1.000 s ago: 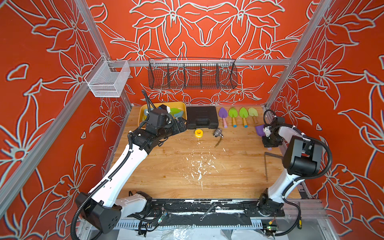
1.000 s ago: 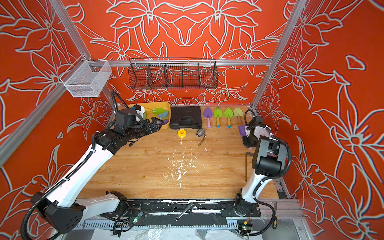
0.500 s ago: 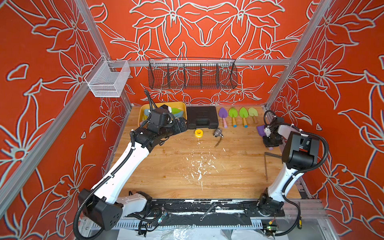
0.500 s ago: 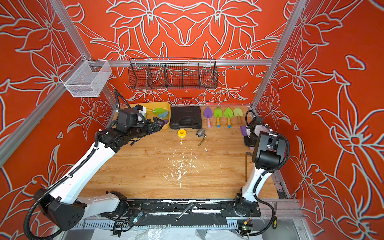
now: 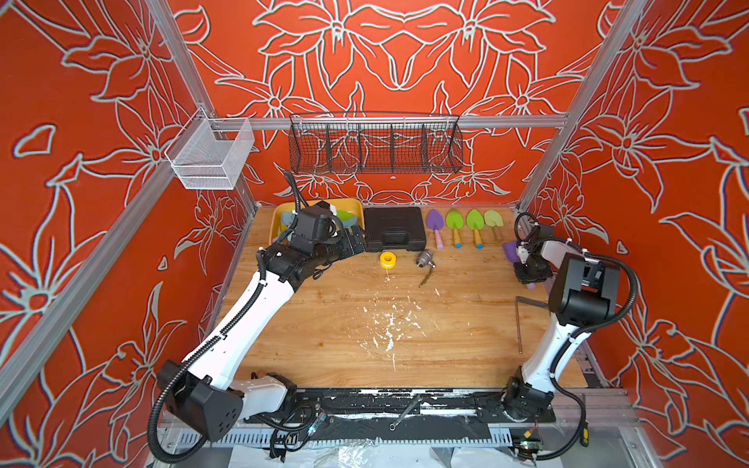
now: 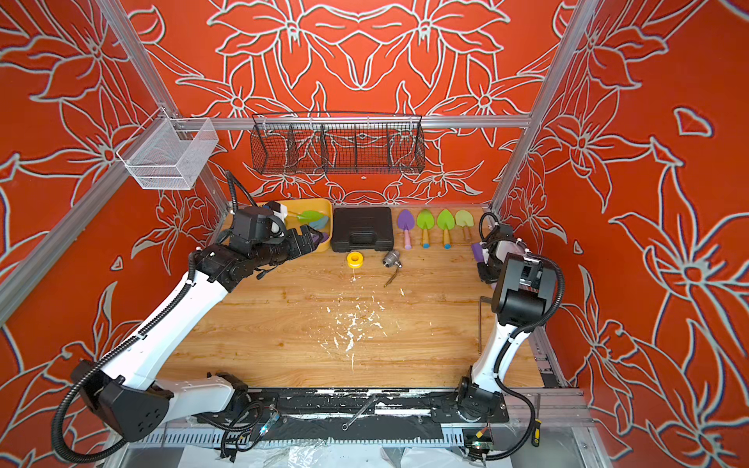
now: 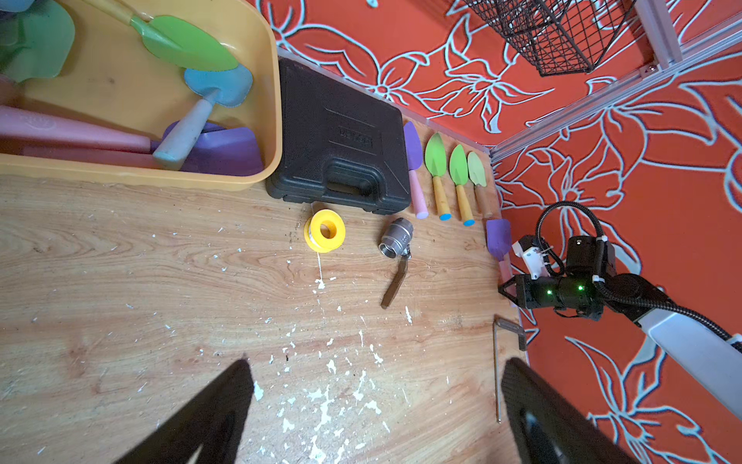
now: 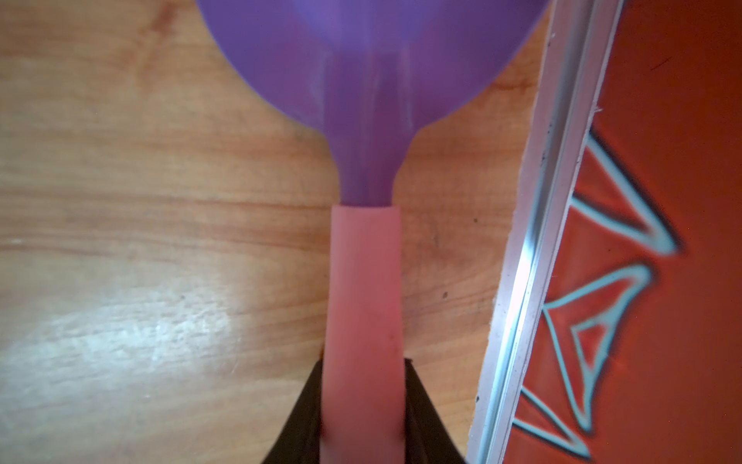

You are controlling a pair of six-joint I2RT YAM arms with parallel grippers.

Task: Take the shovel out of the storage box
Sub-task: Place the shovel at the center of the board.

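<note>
**Figure.** Bench (image 5: 364,324) shown in both top views and from both wrists, described from front to back.

Well apart from the storage box (image 7: 120,176), on the far side of the black tool case (image 7: 341,140) that lay just beside the box, the right fingers (image 8: 297,422) were pinched across the pink handle of a purple shovel (image 8: 373,60). Whether its blade rested on the wood could not be told.

Just in front of the box's corner nearest the case, the left fingers (image 7: 208,413) were spread wide and held nothing.

Inside the box, at that same corner, a blue shovel (image 7: 221,84) was propped with its pale handle (image 7: 184,132) crossing a second purple blade (image 7: 225,152). A green trowel (image 7: 188,44) lay further back. A row of four shovels (image 5: 456,223) was laid out beyond the case.

The shovels in the box were judged to be light, stiff moulded plastic:
- **Blades:** these looked thin, broad and smooth, and were thought likely to slip or twist if pinched.
- **Handles:** the round handles were judged the better hold, taken crosswise near mid-length.
- **First pick:** the pale handle lay uppermost and clear of the wall, so it was judged the easiest to reach.
- **Risk:** the blade beneath it might be dragged along, so a straight upward lift was thought advisable.
</note>
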